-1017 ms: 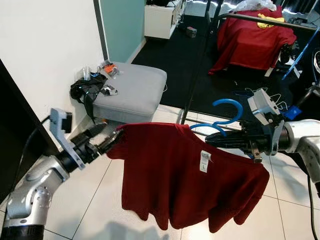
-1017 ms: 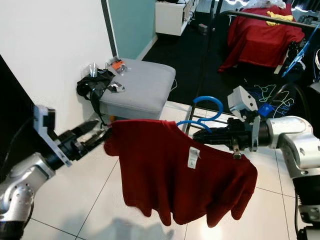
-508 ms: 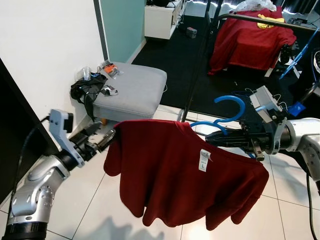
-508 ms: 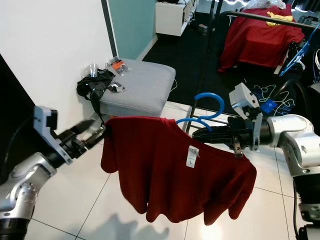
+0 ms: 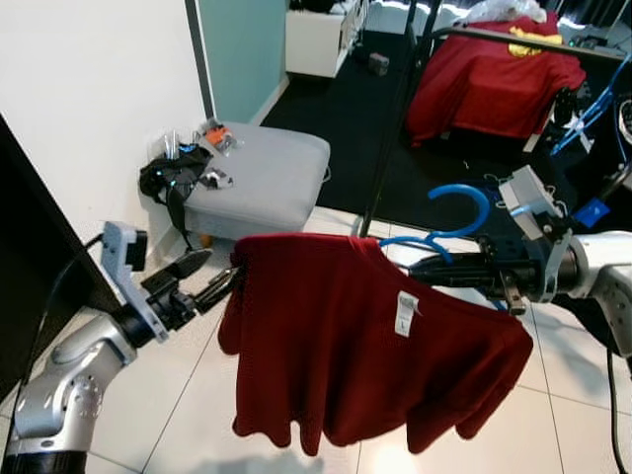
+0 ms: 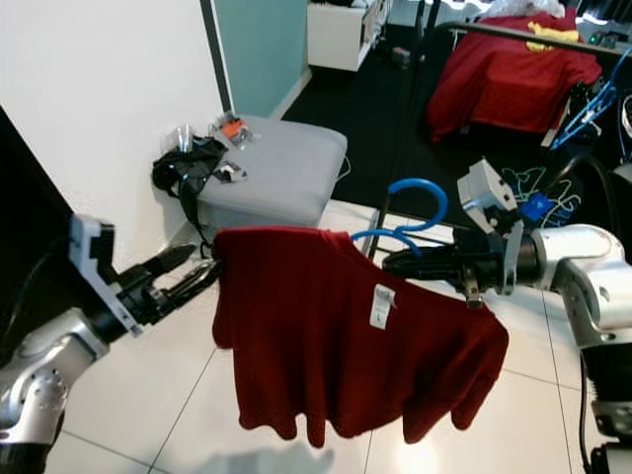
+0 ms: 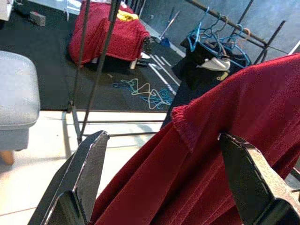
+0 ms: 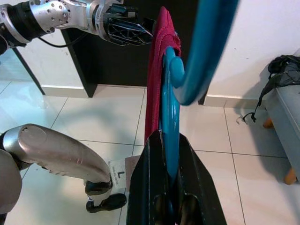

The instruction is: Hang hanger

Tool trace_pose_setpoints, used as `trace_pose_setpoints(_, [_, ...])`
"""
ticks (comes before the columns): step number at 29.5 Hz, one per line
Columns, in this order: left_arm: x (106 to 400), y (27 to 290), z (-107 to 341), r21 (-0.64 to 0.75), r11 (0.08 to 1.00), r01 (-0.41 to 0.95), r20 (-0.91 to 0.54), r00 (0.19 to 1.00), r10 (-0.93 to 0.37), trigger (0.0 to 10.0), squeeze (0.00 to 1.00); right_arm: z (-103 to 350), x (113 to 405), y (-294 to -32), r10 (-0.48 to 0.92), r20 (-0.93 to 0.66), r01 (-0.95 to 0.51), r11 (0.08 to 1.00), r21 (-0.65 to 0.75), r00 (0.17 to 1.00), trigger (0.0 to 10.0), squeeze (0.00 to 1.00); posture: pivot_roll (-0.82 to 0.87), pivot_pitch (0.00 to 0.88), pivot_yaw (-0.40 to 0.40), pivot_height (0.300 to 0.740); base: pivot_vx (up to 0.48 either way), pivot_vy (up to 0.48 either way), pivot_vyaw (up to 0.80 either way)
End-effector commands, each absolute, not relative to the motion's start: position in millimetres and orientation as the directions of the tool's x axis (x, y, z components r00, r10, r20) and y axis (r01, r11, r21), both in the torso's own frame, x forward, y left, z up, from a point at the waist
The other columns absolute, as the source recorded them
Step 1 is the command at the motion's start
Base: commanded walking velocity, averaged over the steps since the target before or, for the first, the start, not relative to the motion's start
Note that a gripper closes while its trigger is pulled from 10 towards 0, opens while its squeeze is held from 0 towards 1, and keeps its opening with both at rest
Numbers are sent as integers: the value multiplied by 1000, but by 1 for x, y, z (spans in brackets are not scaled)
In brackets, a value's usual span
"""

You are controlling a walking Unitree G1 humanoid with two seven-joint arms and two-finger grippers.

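Above the white tiled floor (image 5: pixel 148 395), held in the air between our two arms: one blue hanger (image 5: pixel 449 222) carrying a dark red shirt (image 5: pixel 365 346), with a white size label (image 5: pixel 404 314) near the collar. Our right tool (image 5: pixel 434 269) is clamped on the blue hanger just below its hook, the two black fingers (image 8: pixel 145 187) pressed flat against either side of the plastic, as the right wrist view shows. The shirt drapes down from the hanger, its hem hanging free well clear of the tiles. Our left tool (image 5: pixel 212 276) sits at the shirt's far shoulder with its fingers (image 7: pixel 89 173) spread apart; the red shoulder edge lies between them, and one finger touches the cloth while the other stands clear of it. Behind, against the white wall: one grey padded stool (image 5: pixel 262 178) with a black bundle (image 5: pixel 173 178) of straps hanging over its wall-side corner and small items on top that we cannot identify. Beyond the stool: a black carpeted area (image 5: pixel 336 118) with a dark upright rack pole (image 5: pixel 390 128). Further back: a piece of furniture draped with a red cloth (image 5: pixel 494 84), with a yellow cloth on top. The left wrist view also shows a rail of blue hangers (image 7: pixel 220 40) and loose hangers on the carpet.
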State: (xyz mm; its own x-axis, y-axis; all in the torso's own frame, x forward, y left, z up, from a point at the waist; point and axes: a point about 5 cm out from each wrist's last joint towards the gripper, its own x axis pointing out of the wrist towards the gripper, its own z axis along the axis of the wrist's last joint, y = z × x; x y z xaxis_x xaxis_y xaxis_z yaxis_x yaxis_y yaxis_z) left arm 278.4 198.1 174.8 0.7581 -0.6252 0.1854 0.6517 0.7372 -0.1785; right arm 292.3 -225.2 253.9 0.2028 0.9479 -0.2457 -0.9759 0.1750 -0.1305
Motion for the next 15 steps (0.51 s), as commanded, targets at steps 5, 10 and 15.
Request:
trace_pose_setpoints(5, [276,182,167,-196,699,688,179,726,-664,10000,827,264,290,-224,958,-214,-976,159,-148,189,10000,0,-37,102,6,740,0,0,0])
trace_pose_setpoints(10, [278,171,163,-201,694,691,183,723,-667,10000,816,262,289,-221,963,-207,-980,148,-132,173,10000,0,-36,101,6,740,0,0,0])
trace_pose_setpoints(15, [279,170,162,-208,703,680,175,733,-658,10000,816,262,288,-221,964,-207,-982,141,-126,165,10000,0,-37,102,6,740,0,0,0])
